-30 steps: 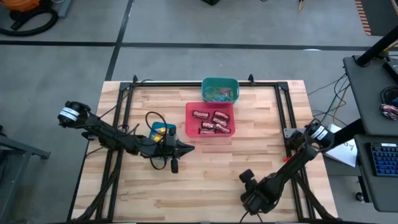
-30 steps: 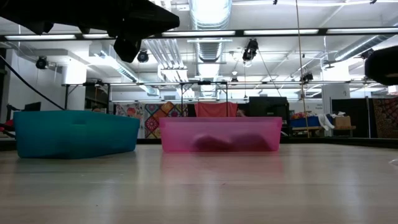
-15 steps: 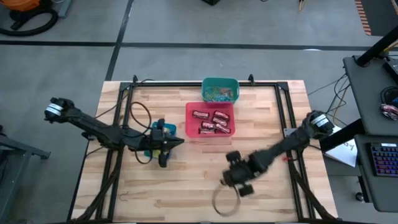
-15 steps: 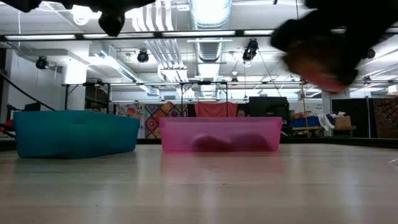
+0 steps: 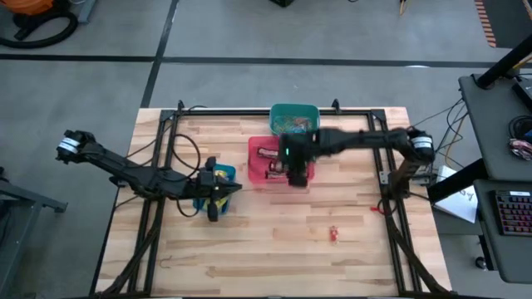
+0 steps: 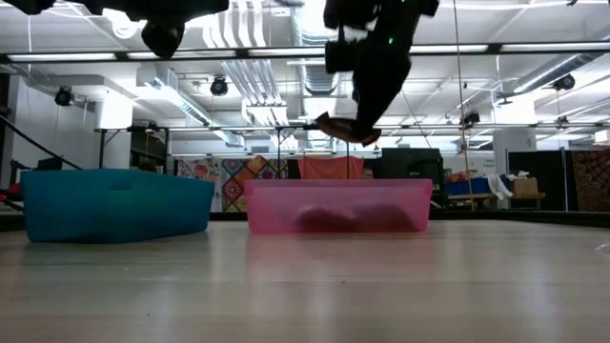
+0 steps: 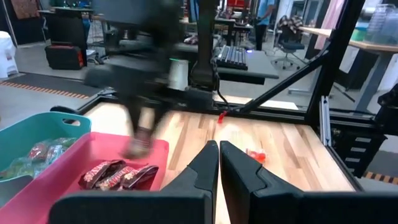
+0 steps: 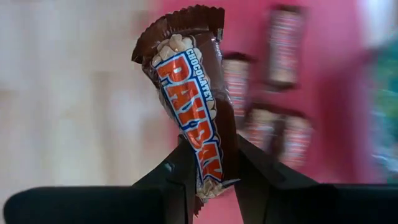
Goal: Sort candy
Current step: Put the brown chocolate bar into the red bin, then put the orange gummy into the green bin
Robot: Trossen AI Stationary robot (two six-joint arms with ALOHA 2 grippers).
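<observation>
Your wooden table (image 5: 274, 241) carries three bins toward its far side: a red bin (image 5: 259, 170) near the middle, a teal bin (image 5: 293, 110) touching it on the far side, and a blue bin (image 5: 223, 174) just to the red one's left. Your right arm (image 5: 366, 141) reaches in from the right edge across the table, and its right gripper (image 5: 297, 176) hangs over the right-hand part of the red bin, above the rim in the low view. Its two fingers (image 8: 186, 177) are pinching a PayDay bar (image 8: 193, 102) by one end; the rest of the brown wrapper sticks out forward past the fingertips, with the bars in the bin lying beyond it. Your left arm (image 5: 133, 170) lies across the left side of the table, its left gripper (image 5: 214, 199) above the blue bin with the fingers pressed together and nothing between them. Several dark brown-red bars (image 5: 274, 162) lie inside the red bin, small green and mixed wrapped pieces (image 5: 293, 124) fill the teal bin, and yellow packets (image 5: 218, 174) show in the blue one. One small red candy (image 5: 333, 233) lies alone on the bare wood, nearer the front right, well apart from both grippers.
</observation>
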